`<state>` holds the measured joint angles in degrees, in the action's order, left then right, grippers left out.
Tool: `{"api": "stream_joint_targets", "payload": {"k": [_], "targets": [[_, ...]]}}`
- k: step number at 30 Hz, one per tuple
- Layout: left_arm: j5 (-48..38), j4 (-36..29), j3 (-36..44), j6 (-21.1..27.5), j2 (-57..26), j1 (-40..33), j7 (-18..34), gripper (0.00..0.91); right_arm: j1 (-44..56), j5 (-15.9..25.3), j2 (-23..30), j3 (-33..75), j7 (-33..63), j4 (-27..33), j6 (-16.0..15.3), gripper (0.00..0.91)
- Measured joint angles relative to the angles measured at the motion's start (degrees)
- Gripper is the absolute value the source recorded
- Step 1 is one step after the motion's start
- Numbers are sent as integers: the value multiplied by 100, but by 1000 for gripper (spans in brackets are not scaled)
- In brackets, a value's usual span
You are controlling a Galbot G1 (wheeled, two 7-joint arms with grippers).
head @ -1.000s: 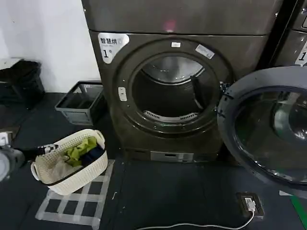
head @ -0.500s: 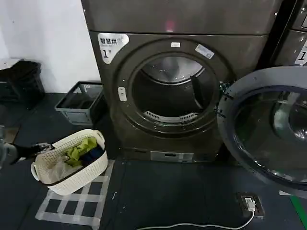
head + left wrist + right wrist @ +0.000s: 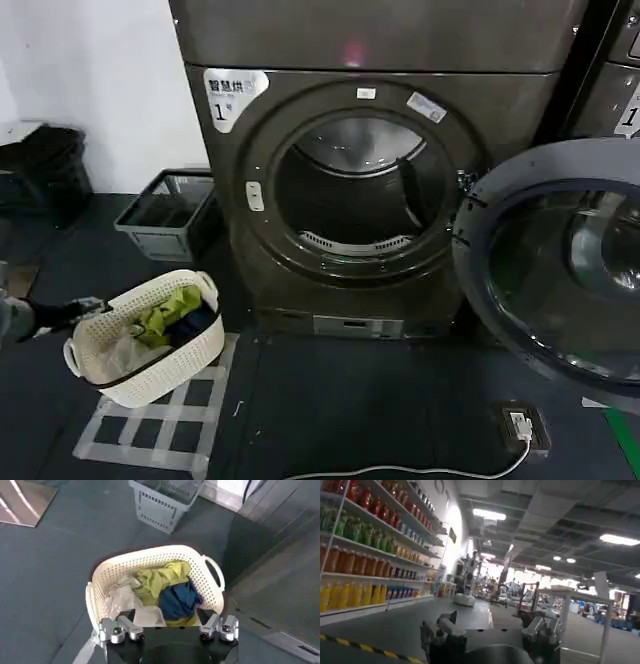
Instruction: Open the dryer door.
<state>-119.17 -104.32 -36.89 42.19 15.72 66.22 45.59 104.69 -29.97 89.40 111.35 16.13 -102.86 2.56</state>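
The dryer (image 3: 300, 270) is a bronze-grey front loader with a white "1" label (image 3: 232, 95). Its dryer door (image 3: 560, 270) stands swung wide open to the right, grey inner rim and dark glass facing me, and the steel drum (image 3: 360, 190) is exposed. My left gripper (image 3: 85, 308) is low at the far left, beside the white laundry basket. In the left wrist view that gripper (image 3: 170, 630) hangs open over the basket (image 3: 155, 587) with nothing between its fingers. My right gripper (image 3: 490, 625) is open and holds nothing, facing away into the room.
A white basket (image 3: 205, 350) of clothes sits on a taped grid on the floor, left of the dryer. A grey crate (image 3: 165, 215) stands by the wall. A floor socket with a white cable (image 3: 520, 425) lies under the open door. A second machine (image 3: 615, 80) stands at right.
My left arm has drawn back to the left, toward the view's edge, away from the basket. The door and the dryer have not moved.
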Motion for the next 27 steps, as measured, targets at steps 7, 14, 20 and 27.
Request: {"api": "stream_joint_targets", "payload": {"k": [7, 14, 20, 27], "targets": [[-35, 13, 25, -1, -7, -3, 1, 907, 11, -1, 29, 10, 5, 18, 35, 907], [-51, 6, 45, 0, 3, -2, 3, 907, 10, -1, 84, 62, -19, 5, 50, 907], [-71, 6, 46, 0, 0, -4, 3, 907, 21, 0, 84, 83, -59, 66, 49, 907], [-77, 28, 46, 0, -2, -7, 3, 907, 31, -16, 86, 86, -111, 70, 59, 907]]}}
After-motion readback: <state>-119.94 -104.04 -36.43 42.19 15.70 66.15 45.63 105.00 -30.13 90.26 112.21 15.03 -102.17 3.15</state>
